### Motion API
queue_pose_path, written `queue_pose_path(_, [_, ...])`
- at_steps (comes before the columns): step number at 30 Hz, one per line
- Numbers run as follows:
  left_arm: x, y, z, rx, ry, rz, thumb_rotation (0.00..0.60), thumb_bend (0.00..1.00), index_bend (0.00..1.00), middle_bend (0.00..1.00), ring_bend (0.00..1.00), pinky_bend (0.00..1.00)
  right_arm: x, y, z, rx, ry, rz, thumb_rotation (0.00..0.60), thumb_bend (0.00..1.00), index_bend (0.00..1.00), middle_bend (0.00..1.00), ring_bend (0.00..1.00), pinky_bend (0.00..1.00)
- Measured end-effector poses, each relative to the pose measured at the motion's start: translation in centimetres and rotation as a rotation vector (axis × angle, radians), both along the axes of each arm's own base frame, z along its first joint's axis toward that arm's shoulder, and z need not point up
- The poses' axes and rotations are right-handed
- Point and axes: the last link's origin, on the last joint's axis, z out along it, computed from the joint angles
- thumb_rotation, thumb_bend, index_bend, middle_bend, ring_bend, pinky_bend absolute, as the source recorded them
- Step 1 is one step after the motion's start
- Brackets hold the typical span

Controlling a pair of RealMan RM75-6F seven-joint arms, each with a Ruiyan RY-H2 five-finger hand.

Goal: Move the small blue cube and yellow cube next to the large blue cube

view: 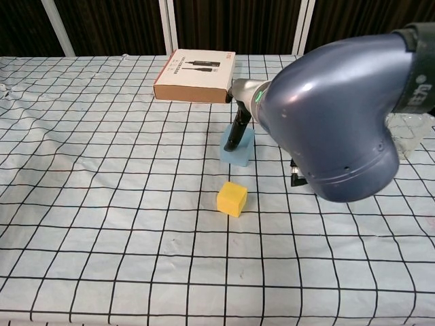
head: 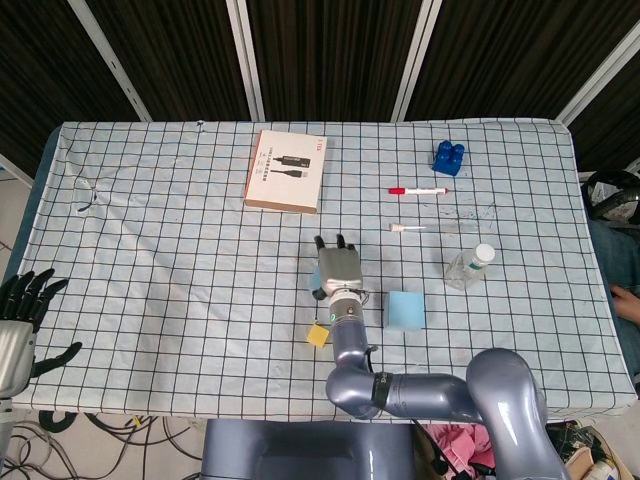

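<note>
From the head view, we find our right hand (head: 337, 269) poised directly over the small blue cube (head: 316, 280), of which only a sliver shows at the hand's left edge. The fingers point away from us toward the cardboard box (head: 285, 170); whether they touch or clasp the cube we cannot tell from above. The yellow cube (head: 318, 335) lies just nearer us, apart from the hand, and the large blue cube (head: 405, 311) sits to the right, well apart from both small cubes. Our left hand (head: 27, 305) hangs at the table's left edge, fingers spread, holding nothing. We judge the first step, taking the small blue cube, to be in hand; next we would need a firm grasp, then a carry rightward to set it beside the large cube. The box carries dark print too small to read; a red marker (head: 418, 190), a plastic bottle (head: 468, 266) and a blue toy block (head: 448, 155) lie far right.

From the chest view, dark fingers (view: 237, 134) reach down against the small blue cube's (view: 239, 152) top and front face. A grip is not shown. The yellow cube (view: 232, 198) stands alone in front. The box (view: 195, 75) shows a cable picture, lettering unreadable.
</note>
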Motion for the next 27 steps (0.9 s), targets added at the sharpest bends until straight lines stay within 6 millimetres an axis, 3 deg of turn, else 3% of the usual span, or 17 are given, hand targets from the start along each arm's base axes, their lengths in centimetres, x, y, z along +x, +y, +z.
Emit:
queue_pose_path(6, [0.0, 0.0, 0.0, 0.0, 0.001, 0.005, 0.6, 0.11, 0.18, 0.07, 0.0, 0.0, -0.4, -0.1, -0.4, 0.0, 0.003, -0.002, 0.6, 0.13, 0.12, 0.41, 0.02, 0.15])
queue_pose_path(18, [0.0, 0.1, -0.2, -0.013, 0.001, 0.013, 0.6, 0.11, 0.19, 0.07, 0.0, 0.0, -0.6, -0.2, -0.6, -0.002, 0.008, 0.019, 0.6, 0.23, 0.18, 0.51, 0.08, 0.15])
queue_pose_path(27, [-0.2, 0.2, -0.1, -0.012, 0.0, 0.02, 0.6, 0.11, 0.19, 0.07, 0.0, 0.0, -0.4, -0.1, 0.5, -0.003, -0.03, 0.079, 0.6, 0.23, 0.18, 0.48, 0.08, 0.15])
